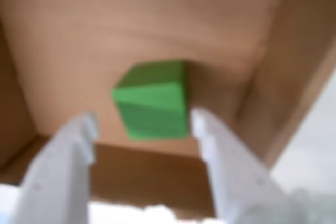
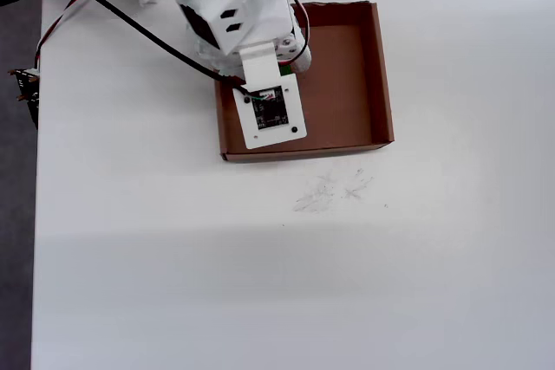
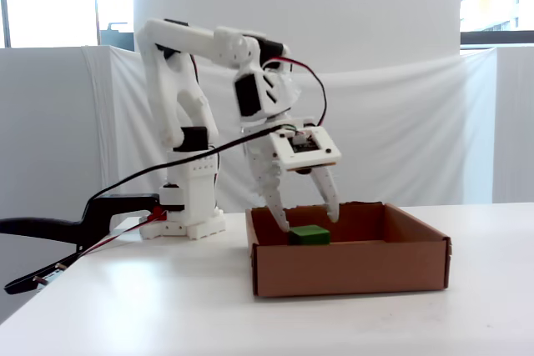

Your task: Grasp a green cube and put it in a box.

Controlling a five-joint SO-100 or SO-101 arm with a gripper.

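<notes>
Already inside the box (image 3: pixel 350 268), the green cube (image 3: pixel 309 235) rests beneath the released claw (image 3: pixel 307 221), which apparently need only lift away.

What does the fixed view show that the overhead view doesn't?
The fixed view shows the green cube lying in the box between the open jaws of the gripper, one of which still touches it. Only the overhead view shows faint scribble marks on the table beside the box. Both show the arm over one side of the box.
</notes>
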